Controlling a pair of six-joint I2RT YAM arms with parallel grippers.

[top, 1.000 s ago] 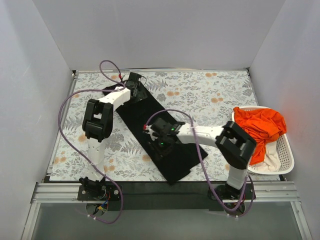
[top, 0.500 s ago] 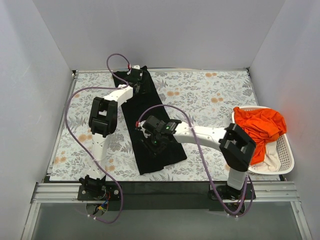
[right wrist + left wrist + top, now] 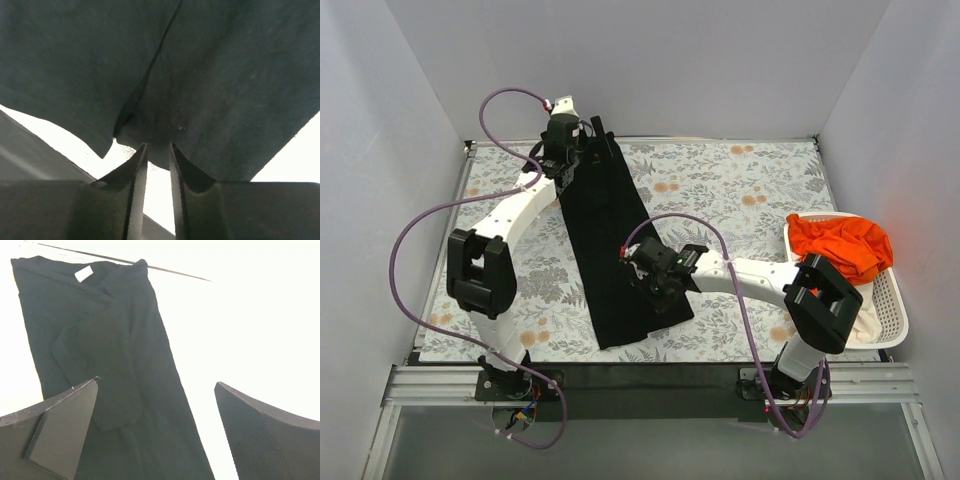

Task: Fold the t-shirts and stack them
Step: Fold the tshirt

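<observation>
The black t-shirt (image 3: pixel 610 250) lies as a long folded strip running from the back edge of the table toward the front. In the left wrist view it (image 3: pixel 115 340) shows a white neck label near its far end. My left gripper (image 3: pixel 572 142) hovers over that far end, open and empty (image 3: pixel 156 382), with the jaws wide apart. My right gripper (image 3: pixel 660 290) is low at the strip's near right edge, and its fingers are slightly apart just above the black cloth (image 3: pixel 156 147), holding nothing. The blue chest mark is hidden.
A white slatted basket (image 3: pixel 895 300) stands at the right edge, holding an orange shirt (image 3: pixel 840 250) over a cream one (image 3: pixel 865 320). The floral table cover (image 3: pixel 740 190) is walled in at the back and both sides.
The shirt has swung from a diagonal to nearly straight front to back, with its far end drawn to the back edge. My left arm has stretched out toward the back wall. My right gripper has shifted slightly right.
</observation>
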